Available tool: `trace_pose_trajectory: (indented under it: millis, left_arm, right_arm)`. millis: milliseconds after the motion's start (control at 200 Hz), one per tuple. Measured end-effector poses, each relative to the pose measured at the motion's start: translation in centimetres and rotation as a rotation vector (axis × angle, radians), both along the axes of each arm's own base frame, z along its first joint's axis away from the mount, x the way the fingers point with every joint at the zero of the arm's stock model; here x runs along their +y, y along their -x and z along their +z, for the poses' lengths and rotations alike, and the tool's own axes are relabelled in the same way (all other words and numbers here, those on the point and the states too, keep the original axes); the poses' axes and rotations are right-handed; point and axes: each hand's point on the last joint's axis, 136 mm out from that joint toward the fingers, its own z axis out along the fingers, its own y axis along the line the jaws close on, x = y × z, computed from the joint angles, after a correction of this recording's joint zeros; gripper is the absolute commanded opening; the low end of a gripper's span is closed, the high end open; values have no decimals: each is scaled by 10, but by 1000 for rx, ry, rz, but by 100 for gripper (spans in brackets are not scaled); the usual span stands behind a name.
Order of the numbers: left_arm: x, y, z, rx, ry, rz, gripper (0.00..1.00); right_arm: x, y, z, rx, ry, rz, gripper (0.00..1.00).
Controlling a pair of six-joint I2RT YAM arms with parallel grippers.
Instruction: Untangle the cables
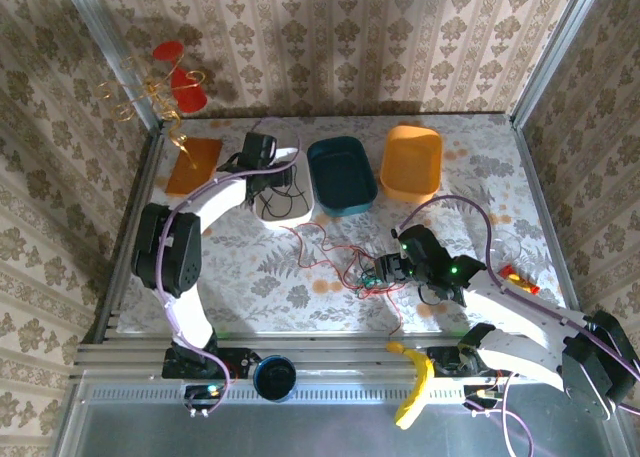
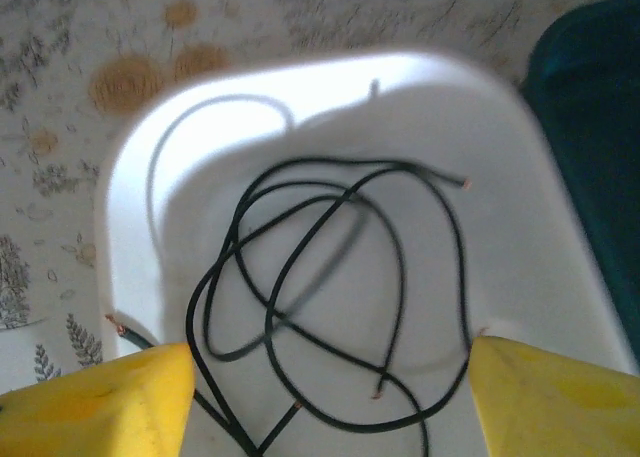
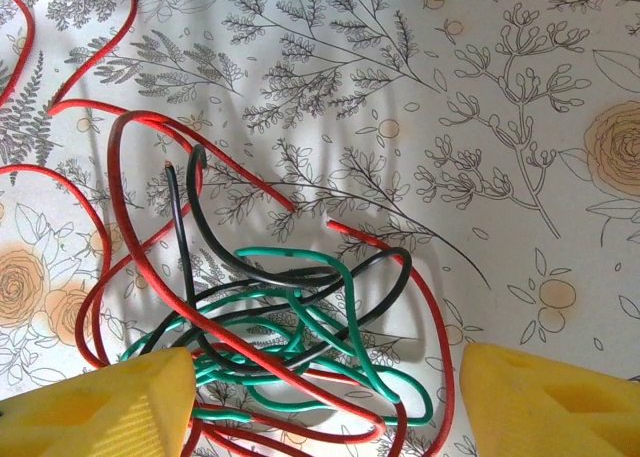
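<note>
- Now black cable (image 2: 330, 162) is laid in the white tray (image 2: 540, 237), under the spread left gripper (image 2: 330, 377).
- Near the tray, the tangle (image 3: 290, 327) must be pinched next by the spread left gripper.

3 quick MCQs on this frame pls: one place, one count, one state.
1. The black wires beneath the left claw lie in: A) white bin B) teal bin C) orange bin
2. Wire colours in the tangle beneath the right claw: A) one B) two C) three
3. Left claw is: A) open B) shut on a black wire C) shut empty
Answers: 1 A, white walls surround them; 2 C, red, green and black strands cross; 3 A, fingers stand wide apart above the wires.
</note>
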Motion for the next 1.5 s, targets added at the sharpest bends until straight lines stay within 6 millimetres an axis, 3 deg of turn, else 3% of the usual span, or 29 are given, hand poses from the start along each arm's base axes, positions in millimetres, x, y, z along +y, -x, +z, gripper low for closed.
trace_pose_trajectory:
  millis: [135, 215, 275, 425, 590, 800, 960, 1075, 1275, 1500]
  left_arm:
    - [-28, 12, 50, -106, 1, -99, 77]
    - [-66, 37, 75, -149, 15, -241, 77]
    - [-96, 59, 82, -152, 34, -364, 76]
    - [-165, 132, 61, -50, 58, -697, 75]
    - [-202, 188, 22, 77, 53, -907, 69]
    - [-220, 202, -15, 174, 52, -974, 63]
    - [-240, 198, -24, 190, 37, -1046, 61]
    - [-248, 206, -30, 207, 13, -1109, 53]
    - [-246, 221, -51, 288, -13, -1155, 53]
    - [-234, 239, -60, 354, -33, -1191, 52]
  right_arm:
    - [0, 0, 0, 0, 0, 0, 72]
    - [0, 0, 0, -1, 1, -1, 72]
    - [-1, -1, 0, -3, 4, -5, 72]
    - [-8, -4, 7, -28, -4, -45, 72]
    - [-25, -9, 15, -49, -32, -129, 70]
    - [-29, -9, 14, -43, -33, -149, 70]
    - [-31, -8, 13, -40, -25, -157, 70]
    - [-33, -6, 14, -44, -28, -164, 70]
    - [-36, -5, 13, -41, -33, -174, 70]
    - [-37, -5, 13, -42, -34, -179, 70]
